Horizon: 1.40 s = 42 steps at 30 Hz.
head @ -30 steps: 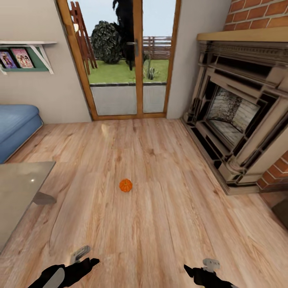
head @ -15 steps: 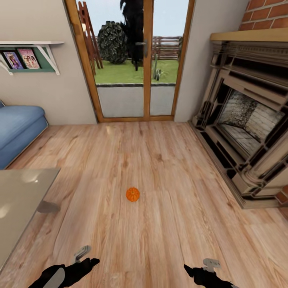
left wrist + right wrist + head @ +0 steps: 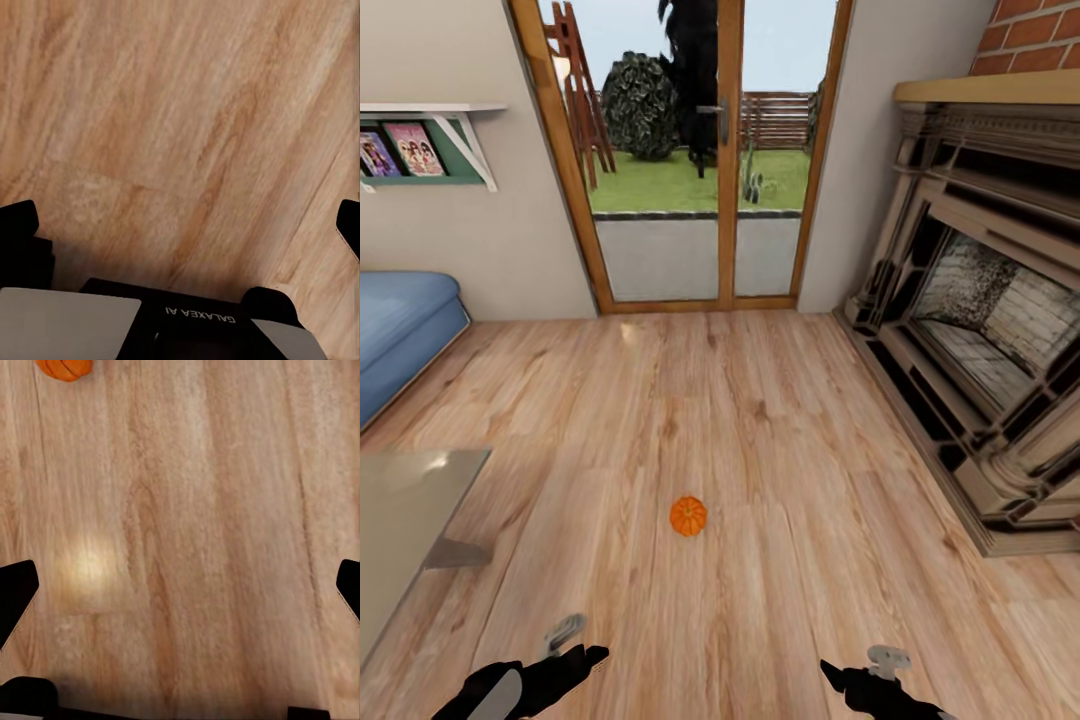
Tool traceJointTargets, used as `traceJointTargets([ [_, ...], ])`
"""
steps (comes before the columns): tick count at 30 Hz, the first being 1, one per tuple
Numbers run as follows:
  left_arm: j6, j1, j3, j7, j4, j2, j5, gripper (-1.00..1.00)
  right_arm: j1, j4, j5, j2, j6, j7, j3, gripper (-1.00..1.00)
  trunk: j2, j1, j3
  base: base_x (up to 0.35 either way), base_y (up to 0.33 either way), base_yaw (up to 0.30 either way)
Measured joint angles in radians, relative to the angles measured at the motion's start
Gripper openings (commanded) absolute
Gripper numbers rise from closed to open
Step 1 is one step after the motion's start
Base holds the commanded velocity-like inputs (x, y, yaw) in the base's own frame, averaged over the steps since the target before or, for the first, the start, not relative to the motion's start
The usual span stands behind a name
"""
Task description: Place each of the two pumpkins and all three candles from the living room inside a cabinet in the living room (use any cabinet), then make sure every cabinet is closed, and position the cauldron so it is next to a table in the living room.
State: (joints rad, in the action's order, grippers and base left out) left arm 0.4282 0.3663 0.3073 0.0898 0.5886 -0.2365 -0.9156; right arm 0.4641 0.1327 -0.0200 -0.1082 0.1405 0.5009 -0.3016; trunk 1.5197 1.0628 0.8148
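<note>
One small orange ribbed pumpkin (image 3: 688,516) lies alone on the wooden floor, ahead of me and between my two arms. It also sits at the edge of the right wrist view as the pumpkin (image 3: 66,367). My left gripper (image 3: 575,648) and right gripper (image 3: 868,670) hang low at the near edge of the head view, well short of the pumpkin. Both are open, with only bare floor between the left fingers (image 3: 18,225) and the right fingers (image 3: 16,589). The candles, cabinet and cauldron are out of view.
A glass-topped table (image 3: 400,520) stands close on my left, with a blue sofa (image 3: 400,320) behind it. A large stone fireplace (image 3: 980,330) fills the right side. Glass garden doors (image 3: 700,200) close off the far wall, and a wall shelf (image 3: 430,140) holds books.
The camera has moved forward and turned slightly, so the pumpkin now sits lower and nearer in the head view. Both arms hold the same pose.
</note>
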Motion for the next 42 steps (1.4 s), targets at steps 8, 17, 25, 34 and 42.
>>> traceJointTargets([
  [8, 0.0, 0.0, 0.0, 0.0, 0.0, 0.0, 0.0, 1.0, 0.0, 0.0, 0.002, 0.001, -0.002, 0.0, -0.001, 1.0, 0.0, 0.0, 0.0, 0.336, 0.0, 0.0],
  [17, -0.02, 0.0, 0.0, 0.0, 0.0, 0.001, 0.0, 1.0, 0.0, 0.001, 0.003, 0.001, -0.002, -0.001, -0.002, 1.0, 0.0, 0.0, 0.0, 0.336, 0.0, 0.0],
  [25, -0.03, 0.002, 0.001, 0.0, 0.0, -0.001, -0.001, 1.0, 0.0, -0.001, 0.003, 0.001, -0.002, -0.001, -0.001, 1.0, 0.0, 0.0, 0.0, 0.336, 0.0, 0.0],
  [34, -0.055, 0.023, 0.002, 0.004, 0.038, -0.002, 0.0, 1.0, 0.0, 0.008, 0.01, 0.001, 0.001, 0.001, -0.006, 1.0, 0.0, 0.0, 0.0, 0.336, 0.0, 0.0],
  [42, -0.116, 0.063, -0.018, 0.012, 0.051, 0.0, -0.001, 1.0, 0.001, 0.056, 0.014, -0.001, -0.168, -0.005, -0.012, 1.0, 0.0, 0.0, 0.0, 0.336, 0.0, 0.0],
])
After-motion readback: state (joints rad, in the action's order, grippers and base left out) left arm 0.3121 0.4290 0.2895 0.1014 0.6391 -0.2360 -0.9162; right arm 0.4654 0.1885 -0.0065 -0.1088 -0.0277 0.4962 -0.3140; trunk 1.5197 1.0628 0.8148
